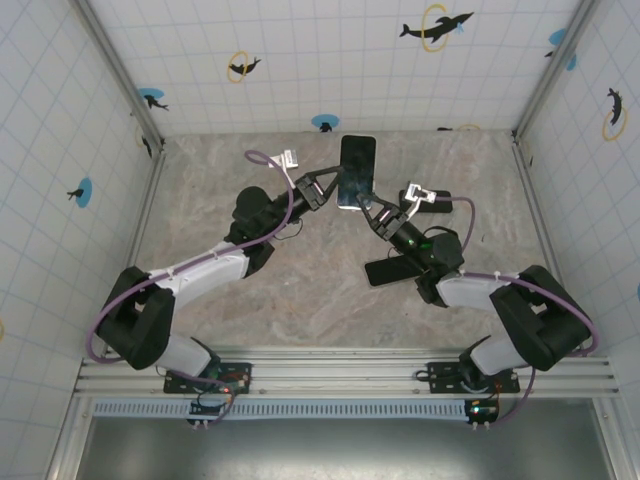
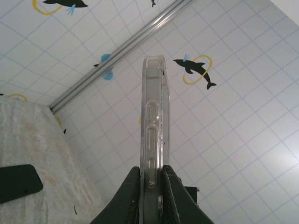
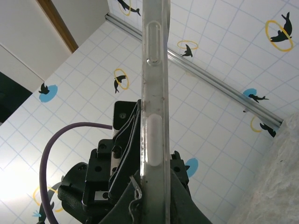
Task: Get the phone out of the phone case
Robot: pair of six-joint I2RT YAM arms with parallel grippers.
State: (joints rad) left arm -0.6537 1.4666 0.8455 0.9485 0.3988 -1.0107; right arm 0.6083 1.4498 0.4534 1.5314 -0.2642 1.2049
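Two grippers were clamped on one clear-edged phone case (image 1: pixel 357 165), held raised above the middle of the table's (image 1: pixel 200 190) far edge. The left gripper (image 1: pixel 327 190) pinched the middle of its left side, and the right gripper (image 1: pixel 377 210) its lower right corner. A black phone (image 1: pixel 384 271) lay flat on the table nearer the right edge, beside the right arm.

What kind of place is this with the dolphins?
Probably a small robot test booth: two robot arms bolted to a metal rail, a stone-patterned tabletop, and grid walls with dolphin stickers closing it in.
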